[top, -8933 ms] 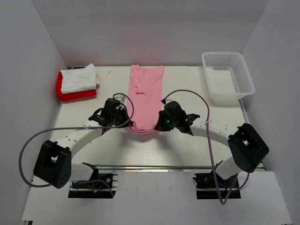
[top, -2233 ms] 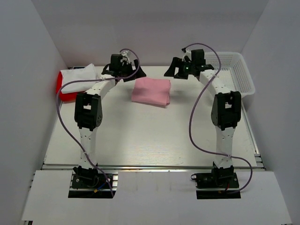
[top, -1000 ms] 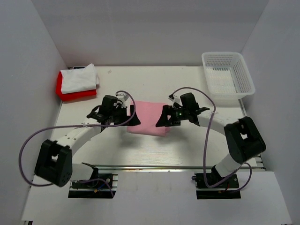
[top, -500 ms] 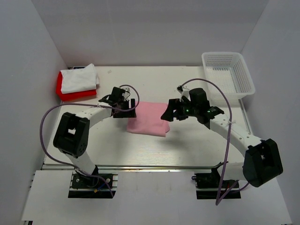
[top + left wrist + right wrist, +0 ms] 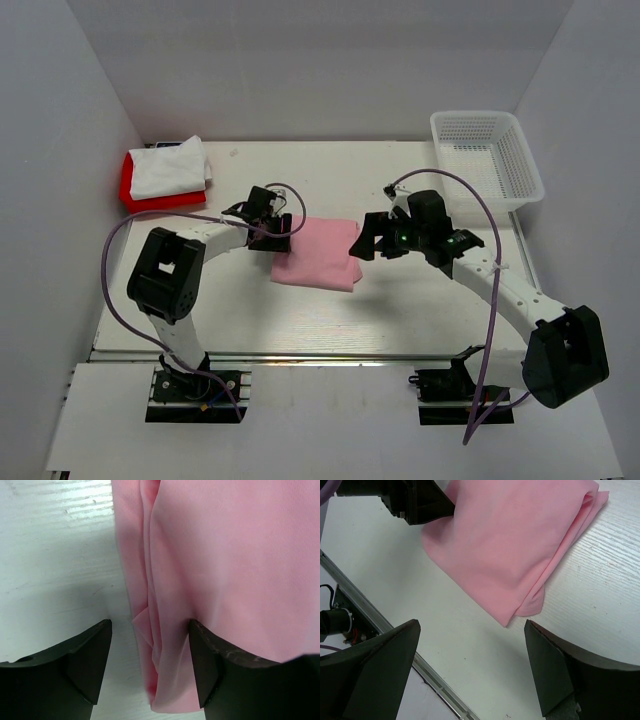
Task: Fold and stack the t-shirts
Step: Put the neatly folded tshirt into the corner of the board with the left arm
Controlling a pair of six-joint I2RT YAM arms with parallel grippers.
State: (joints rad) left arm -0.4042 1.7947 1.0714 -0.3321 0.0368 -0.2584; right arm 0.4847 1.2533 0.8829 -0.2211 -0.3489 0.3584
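Pink t-shirt [image 5: 315, 253] folded, mid-table [image 5: 300, 320] — a claw at each side edge.
Top: white t-shirt [image 5: 170, 165] on red t-shirt [image 5: 145, 200], far-left corner. Left wrist: left gripper [image 5: 150, 625] jaws apart, straddling the left fold, seemingly to pinch it. Right wrist: right gripper [image 5: 470, 625] spread wide above the right fold — nothing held.

Pink t-shirt [image 5: 316, 253], white basket [image 5: 487, 165]

Nothing legible
No text, label, brand, number or sign could be read on any surface in the overhead or wrist views.
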